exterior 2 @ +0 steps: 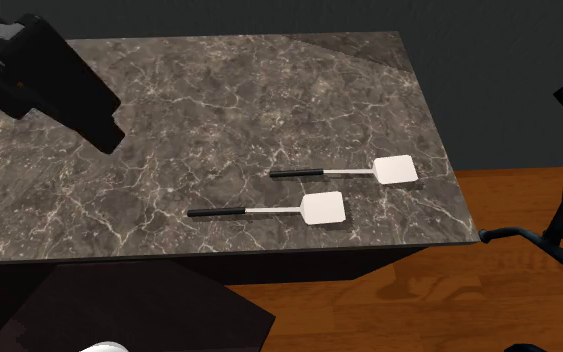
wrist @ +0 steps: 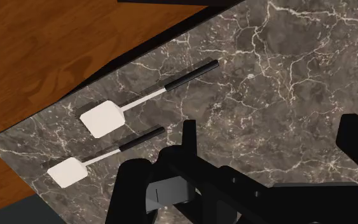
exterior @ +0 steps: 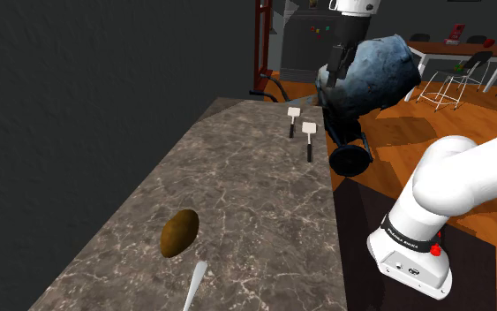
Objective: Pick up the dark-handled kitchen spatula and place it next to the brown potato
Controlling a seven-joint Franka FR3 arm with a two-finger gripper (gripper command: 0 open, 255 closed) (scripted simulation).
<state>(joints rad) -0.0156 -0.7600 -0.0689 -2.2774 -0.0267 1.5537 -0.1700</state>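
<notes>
Two spatulas with dark handles and white blades lie side by side near the far end of the marble counter (exterior: 237,177). One spatula (exterior: 309,137) (exterior 2: 309,209) (wrist: 139,98) lies closer to the stand's side. The other spatula (exterior: 293,119) (exterior 2: 369,171) (wrist: 107,154) lies just beyond it. The brown potato (exterior: 179,232) rests on the counter's near part, well away from both. My gripper (exterior: 333,78) (exterior 2: 79,100) (wrist: 273,140) hangs open above the counter, short of the handles, with nothing between its fingers (wrist: 189,137).
A white utensil (exterior: 195,283) lies just in front of the potato. Beyond the counter's far end stands a dark-framed wheeled object (exterior: 348,159) (exterior 2: 559,230) carrying a blue bundle (exterior: 379,71). Wooden floor (exterior: 396,150) runs along the stand's side.
</notes>
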